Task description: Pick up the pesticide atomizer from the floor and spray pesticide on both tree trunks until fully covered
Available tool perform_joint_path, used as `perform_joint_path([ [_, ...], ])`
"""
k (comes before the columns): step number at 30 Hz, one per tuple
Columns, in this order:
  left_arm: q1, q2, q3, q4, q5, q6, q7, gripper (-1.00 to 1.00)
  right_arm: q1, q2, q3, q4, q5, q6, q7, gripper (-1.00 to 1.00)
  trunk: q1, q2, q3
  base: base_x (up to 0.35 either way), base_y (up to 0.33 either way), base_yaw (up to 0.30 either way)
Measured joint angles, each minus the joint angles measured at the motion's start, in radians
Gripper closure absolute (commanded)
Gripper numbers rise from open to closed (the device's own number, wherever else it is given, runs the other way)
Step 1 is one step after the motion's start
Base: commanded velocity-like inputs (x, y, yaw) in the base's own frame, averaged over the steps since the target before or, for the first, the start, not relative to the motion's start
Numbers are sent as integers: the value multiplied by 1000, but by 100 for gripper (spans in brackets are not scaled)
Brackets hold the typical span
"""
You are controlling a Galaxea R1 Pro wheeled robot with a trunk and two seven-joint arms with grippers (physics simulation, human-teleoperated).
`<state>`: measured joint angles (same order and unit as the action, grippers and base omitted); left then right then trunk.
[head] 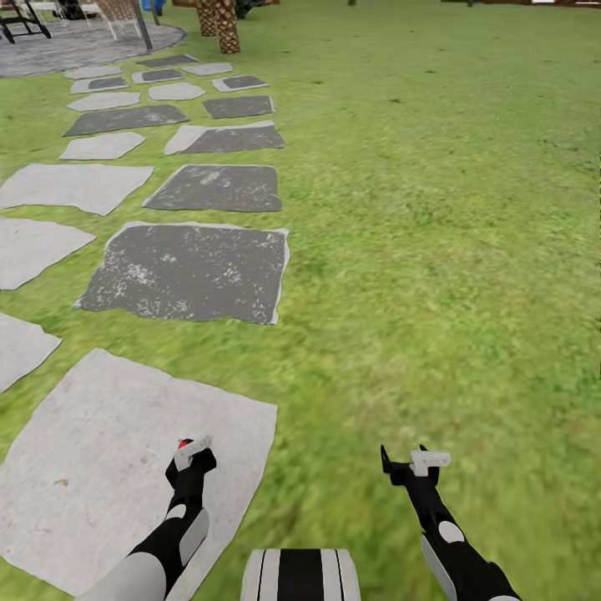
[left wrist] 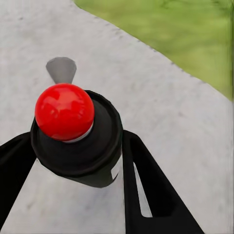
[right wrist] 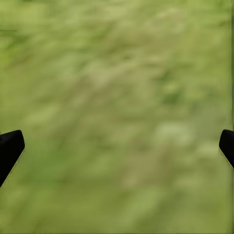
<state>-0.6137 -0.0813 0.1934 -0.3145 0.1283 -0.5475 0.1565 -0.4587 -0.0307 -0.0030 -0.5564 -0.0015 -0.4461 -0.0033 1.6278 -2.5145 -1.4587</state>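
Closest to me, my left gripper [head: 190,455] is clamped around the pesticide atomizer [left wrist: 73,129], its black body wedged between the two fingers [left wrist: 146,190] with the red cap [left wrist: 64,111] poking up over a pale grey paving slab [head: 100,467]; the bottle looks seated fairly high in the grasp, so I judge a jolt while I roll could let it twist or slide out. My right gripper [head: 409,466] hangs empty with its fingers spread wide over blurred grass [right wrist: 117,97], so it offers no backup if the bottle slips. Beyond the arms, the lawn [head: 434,250] stretches ahead on the right and a run of light and dark slabs [head: 188,271] leads away on the left. Farther off I can see a scaly, diamond-patterned palm trunk [head: 219,23] beside a grey paved circle [head: 75,43], and I worry about mistaking it for a target: the smooth trunks I need are not in front of me, so I would waste spray there. The other risk, as I read it, is heading on with the nozzle direction unknown; from these views I cannot tell which way it faces, and spraying blind could miss a trunk entirely.
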Motion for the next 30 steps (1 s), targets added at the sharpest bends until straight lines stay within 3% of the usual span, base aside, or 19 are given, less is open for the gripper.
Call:
perform_joint_path([
  [15, 4, 3, -20, 3, -15, 4, -14, 100, 0, 7, 3, 11, 2, 0, 0, -100, -7, 3, 80, 0, 0, 0],
  [16, 5, 4, -22, 2, -22, 6, -16, 100, 1, 8, 3, 11, 2, -1, -1, -100, -7, 4, 85, 0, 0, 0],
  [17, 29, 23, -19, 9, -98, 11, -16, 100, 22, 8, 2, 10, 1, -5, -2, -100, -8, 4, 90, 0, 0, 0],
  [18, 87, 51, -20, -2, -194, 14, -11, 100, 79, 7, 2, 25, 4, -89, -1, -100, -8, 4, 96, 0, 0, 0],
  [19, 138, 54, -15, 4, -195, 13, -9, 100, 103, 6, 1, 40, 4, -111, 0, -100, -8, 4, 101, 0, 0, 0],
  [26, 214, 63, -17, 1, -204, 5, -6, 100, 146, -10, 0, 181, 0, -287, -3, -100, -12, 6, 139, 0, 0, 0],
  [30, 243, 74, -12, -1, -204, 2, -5, 100, 152, -11, 0, 209, 1, -328, -2, -100, -13, 7, 156, 0, 0, 0],
])
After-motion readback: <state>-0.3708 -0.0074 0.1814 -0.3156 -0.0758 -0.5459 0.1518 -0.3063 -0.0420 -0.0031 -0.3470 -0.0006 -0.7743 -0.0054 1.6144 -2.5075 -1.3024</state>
